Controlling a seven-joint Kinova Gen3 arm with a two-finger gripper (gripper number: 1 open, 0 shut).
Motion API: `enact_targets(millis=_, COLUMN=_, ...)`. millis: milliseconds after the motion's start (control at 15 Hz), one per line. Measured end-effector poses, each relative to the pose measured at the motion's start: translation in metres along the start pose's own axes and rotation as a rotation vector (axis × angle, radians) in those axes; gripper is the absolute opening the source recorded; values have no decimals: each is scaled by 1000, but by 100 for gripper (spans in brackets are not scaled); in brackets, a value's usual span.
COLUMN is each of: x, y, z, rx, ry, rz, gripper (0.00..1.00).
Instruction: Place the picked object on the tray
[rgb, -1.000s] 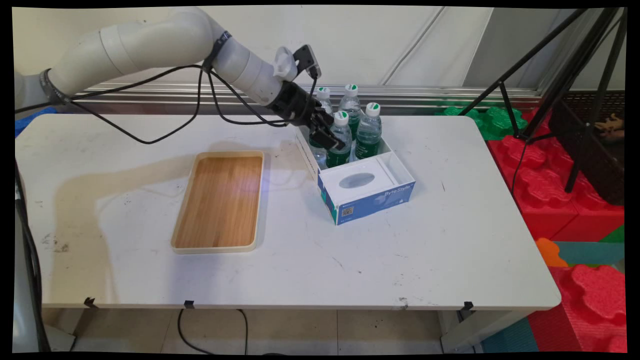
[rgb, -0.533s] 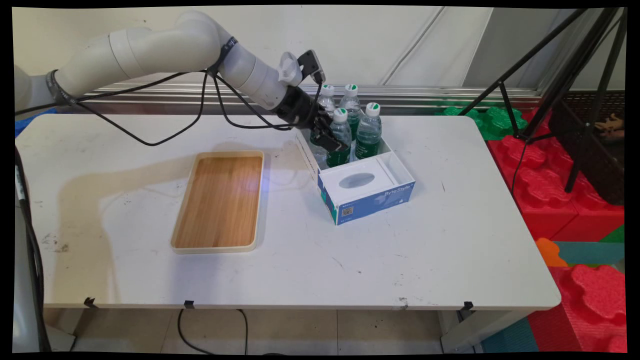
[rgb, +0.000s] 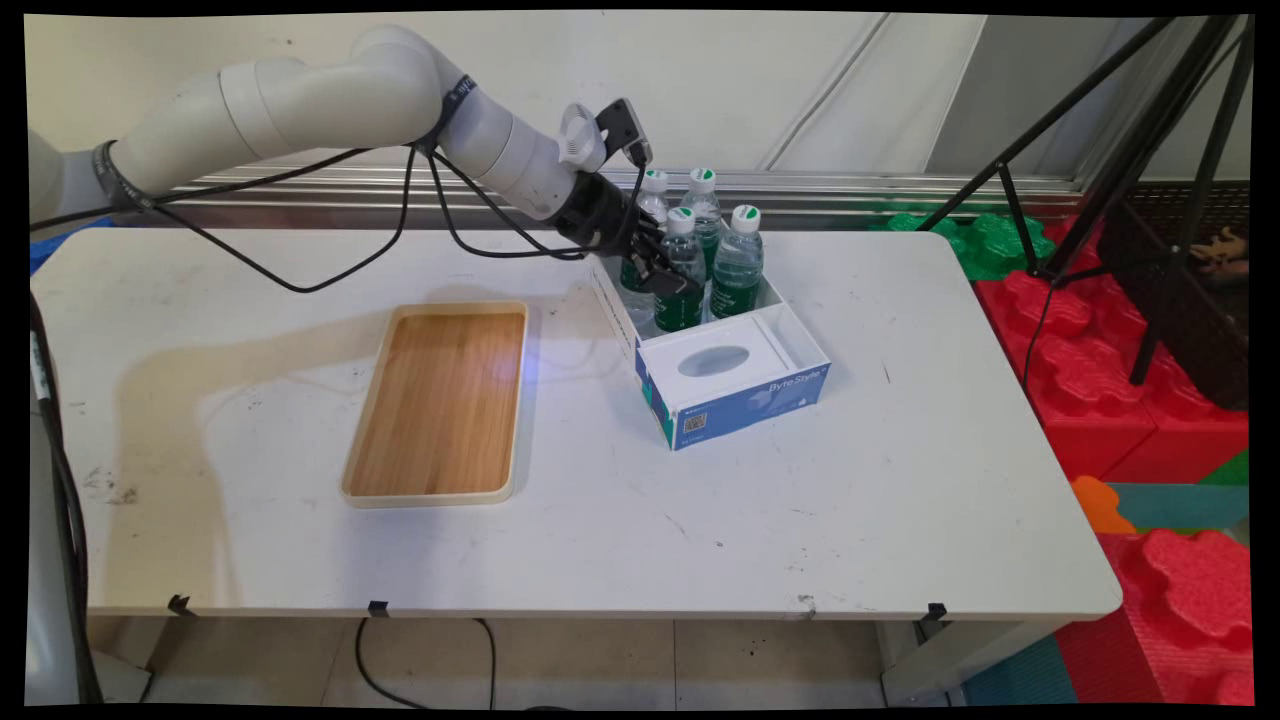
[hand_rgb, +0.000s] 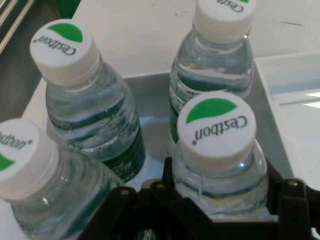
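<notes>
A: Where is the gripper (rgb: 668, 283)?

B: At the far end of the blue and white box (rgb: 728, 385), down among 4 water bottles. In the hand view its black linkage rises on both sides of the nearest bottle (hand_rgb: 220, 165), one finger (hand_rgb: 172, 180) by the bottle's left shoulder and the other on its right.

A: Clamped on it?

B: The fingers sit apart with the bottle between them, just below the neck. They look pressed against the plastic, but I cannot tell for certain whether they squeeze it or only flank it.

A: Which bottle is that in the main view?

B: The front left bottle (rgb: 681, 280), the one with a white cap and a green label. It stands upright inside the box.

A: And the other 3?

B: In the hand view, 1 stands beyond it (hand_rgb: 215, 55), 1 to the upper left (hand_rgb: 87, 105), and 1 at the lower left edge (hand_rgb: 35, 185). All have white caps printed with a green mark and the word Cestbon. All 4 stand close together in the open compartment.

A: What else is on the table (rgb: 900, 480)?

B: A wooden tray (rgb: 442, 402) with a cream rim lies to the left of the box, well apart from it. The near part of the box has a white top with an oval opening (rgb: 714, 361).
</notes>
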Motion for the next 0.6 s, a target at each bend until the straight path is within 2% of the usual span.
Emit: enact_targets(millis=600, x=5, y=5, z=-24, rx=11, ry=40, rz=-5, gripper=0)
